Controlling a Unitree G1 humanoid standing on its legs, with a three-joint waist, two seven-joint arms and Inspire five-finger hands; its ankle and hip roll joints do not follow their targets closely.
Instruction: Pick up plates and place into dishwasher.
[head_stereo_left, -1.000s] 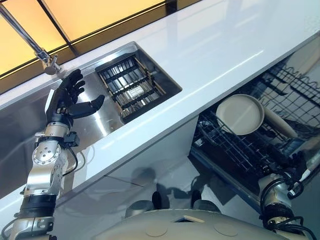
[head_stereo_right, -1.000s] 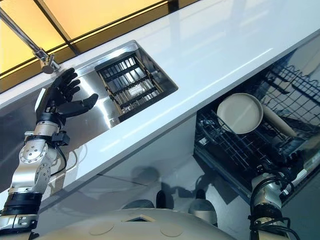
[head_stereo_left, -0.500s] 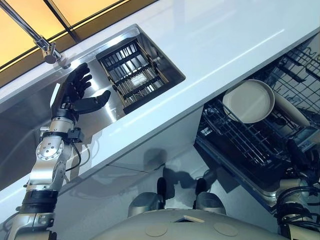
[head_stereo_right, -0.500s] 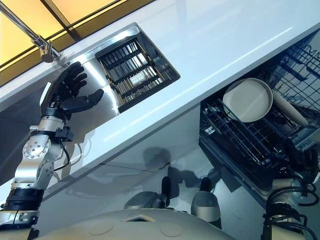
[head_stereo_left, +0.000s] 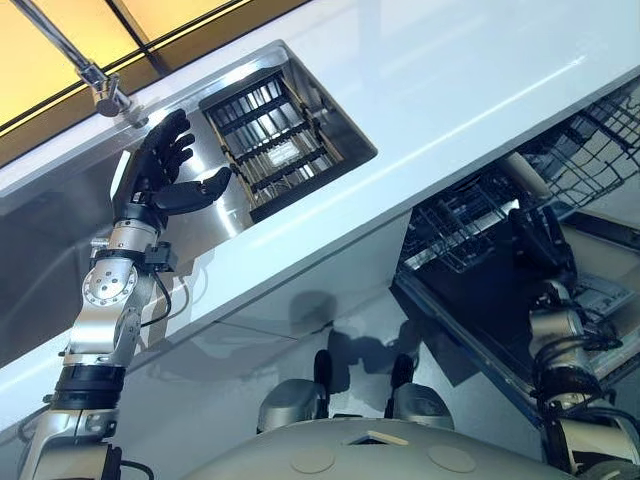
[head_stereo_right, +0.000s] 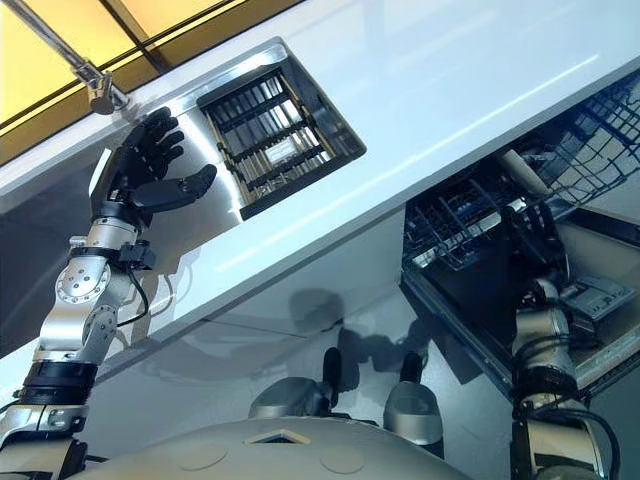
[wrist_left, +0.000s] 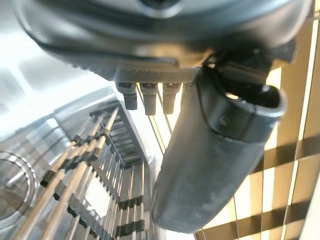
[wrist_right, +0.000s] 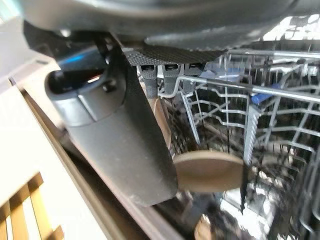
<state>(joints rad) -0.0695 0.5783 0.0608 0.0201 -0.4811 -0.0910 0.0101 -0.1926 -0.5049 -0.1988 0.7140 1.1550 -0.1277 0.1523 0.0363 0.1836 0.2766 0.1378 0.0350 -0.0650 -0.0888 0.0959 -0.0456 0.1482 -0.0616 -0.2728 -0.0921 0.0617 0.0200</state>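
Plate: a beige plate (wrist_right: 207, 171) stands on edge among the wire tines of the dishwasher rack (head_stereo_left: 470, 215), just past the right hand's fingertips, apart from them.
Right hand (head_stereo_left: 540, 238): raised before the rack, fingers straight, holding nothing.
Left hand (head_stereo_left: 160, 175): spread wide, empty, over the sink (head_stereo_left: 60, 250).
Hidden: the counter edge blocks part of the plate in the head views.
Nearby: slatted drying rack (head_stereo_left: 270, 150), faucet (head_stereo_left: 95, 85), white counter (head_stereo_left: 450, 70).

Drying rack (head_stereo_left: 272, 152) in the sink (head_stereo_left: 60, 262) (left), dishwasher rack (head_stereo_left: 480, 215) below the counter (head_stereo_left: 470, 70), right.
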